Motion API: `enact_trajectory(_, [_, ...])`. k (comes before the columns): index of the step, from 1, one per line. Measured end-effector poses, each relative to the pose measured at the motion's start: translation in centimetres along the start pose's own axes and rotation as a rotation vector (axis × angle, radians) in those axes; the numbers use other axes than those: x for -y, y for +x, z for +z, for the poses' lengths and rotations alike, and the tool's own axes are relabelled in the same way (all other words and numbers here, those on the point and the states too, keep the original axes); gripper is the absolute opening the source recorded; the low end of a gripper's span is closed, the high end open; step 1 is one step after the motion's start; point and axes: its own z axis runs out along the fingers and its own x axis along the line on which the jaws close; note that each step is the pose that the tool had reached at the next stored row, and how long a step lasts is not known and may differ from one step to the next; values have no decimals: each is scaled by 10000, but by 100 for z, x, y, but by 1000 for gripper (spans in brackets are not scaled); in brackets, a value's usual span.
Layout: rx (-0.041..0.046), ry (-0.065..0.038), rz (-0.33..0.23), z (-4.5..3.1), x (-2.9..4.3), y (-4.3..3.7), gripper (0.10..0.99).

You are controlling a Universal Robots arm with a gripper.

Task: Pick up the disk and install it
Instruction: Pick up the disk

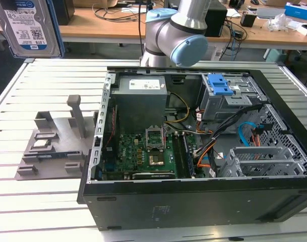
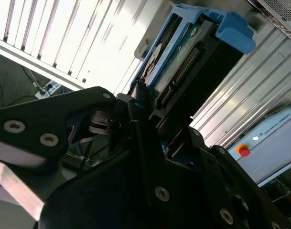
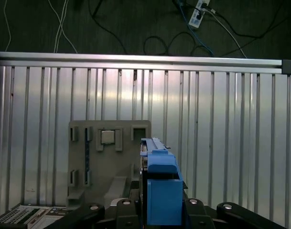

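Note:
The disk (image 1: 29,25), a silver hard drive with a blue-and-white label and a blue frame, hangs high at the exterior view's top left, above the slatted table. In both wrist views my gripper (image 2: 155,119) (image 3: 157,212) is shut on it. Black fingers (image 2: 145,143) clamp its lower end, and the blue carrier (image 3: 159,181) and connector edge (image 2: 183,67) stick out beyond them. The disk is held well above the table, apart from the computer case.
An open computer case (image 1: 100,126) lies on the table, with a grey drive cage and blue latch (image 1: 221,84) at its back right. A grey fixture (image 1: 52,143) (image 3: 109,162) holding a small square chip (image 1: 41,143) (image 3: 107,137) sits on the exterior view's left. The arm's base (image 1: 176,35) stands behind the case.

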Motion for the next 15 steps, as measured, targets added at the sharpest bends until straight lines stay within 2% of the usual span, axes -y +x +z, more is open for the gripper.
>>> enact_trajectory(6, [-1, -3, 0, -102, -3, -1, 369])
enact_trajectory(11, [0, -1, 1, -106, -2, -1, 369])
enact_trajectory(15, [0, -2, 0, -110, 74, 2, 369])
